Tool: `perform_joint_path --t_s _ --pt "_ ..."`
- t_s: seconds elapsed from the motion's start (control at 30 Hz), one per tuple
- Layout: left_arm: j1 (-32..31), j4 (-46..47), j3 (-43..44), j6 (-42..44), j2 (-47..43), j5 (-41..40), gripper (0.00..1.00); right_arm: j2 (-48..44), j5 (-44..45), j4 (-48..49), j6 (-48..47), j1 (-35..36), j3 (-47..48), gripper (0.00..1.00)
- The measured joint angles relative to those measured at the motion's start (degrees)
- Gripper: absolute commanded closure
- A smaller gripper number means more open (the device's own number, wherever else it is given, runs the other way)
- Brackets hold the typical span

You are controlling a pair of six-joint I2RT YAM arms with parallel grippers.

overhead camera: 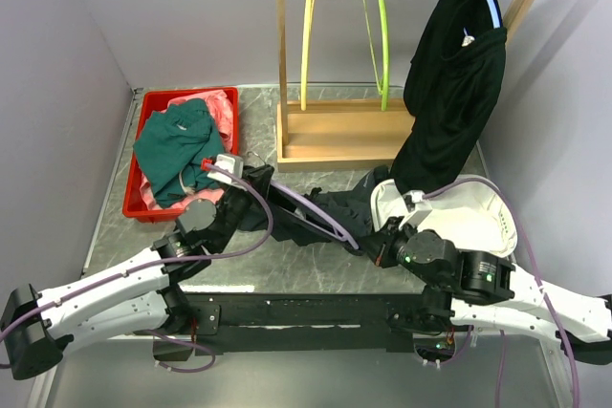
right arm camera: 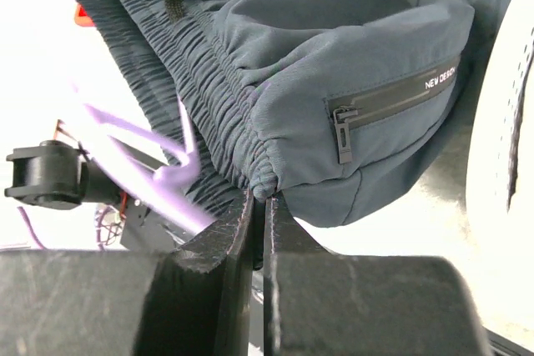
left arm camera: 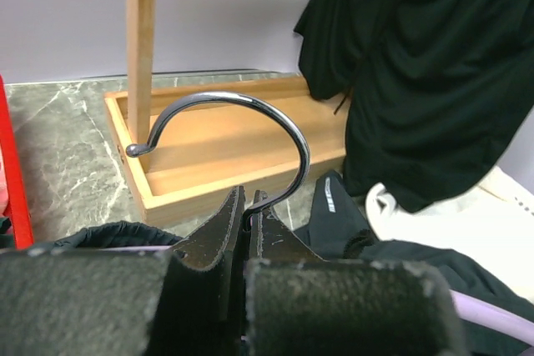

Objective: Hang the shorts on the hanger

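Note:
The dark navy shorts (overhead camera: 330, 209) lie bunched on the table between both arms. They also show in the right wrist view (right arm camera: 334, 72), with a zip pocket and a pale label. The lilac hanger (overhead camera: 316, 209) runs slantwise through them, and its arm (right arm camera: 158, 181) is blurred in the right wrist view. My left gripper (left arm camera: 250, 202) is shut on the base of the hanger's metal hook (left arm camera: 250, 106) and sits left of the shorts in the top view (overhead camera: 251, 179). My right gripper (right arm camera: 260, 196) is shut on the shorts' elastic waistband edge, at their right end (overhead camera: 378, 246).
A red bin (overhead camera: 153, 112) at the back left holds a teal-green garment (overhead camera: 177, 145) and pink cloth. A wooden rack (overhead camera: 335, 136) carries a yellow hanger (overhead camera: 307, 35), a lime-green hanger (overhead camera: 381, 35) and a long black garment (overhead camera: 454, 83). A white item (overhead camera: 478, 217) lies at the right.

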Motion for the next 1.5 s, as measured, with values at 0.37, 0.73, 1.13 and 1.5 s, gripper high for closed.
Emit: perform_joint_path --t_s 0.37,0.73,1.13,1.5 --pt "-0.31 3.69 -0.68 0.37 2.05 -2.45 0.99 0.76 0.57 -4.9 1.31 0.0 4.31 1.0" --pt "-0.52 7.26 -1.36 0.7 2.03 -3.19 0.99 3.67 2.21 -9.38 3.8 0.0 12.9 1.0" --pt "-0.81 7.13 -0.11 2.56 5.18 -5.33 0.99 21.2 0.02 -3.13 -0.48 -0.28 29.14 1.0" --pt "-1.75 -8.22 17.77 1.6 7.78 -5.49 0.99 27.36 -4.28 0.2 -5.95 -7.5 37.11 0.86"
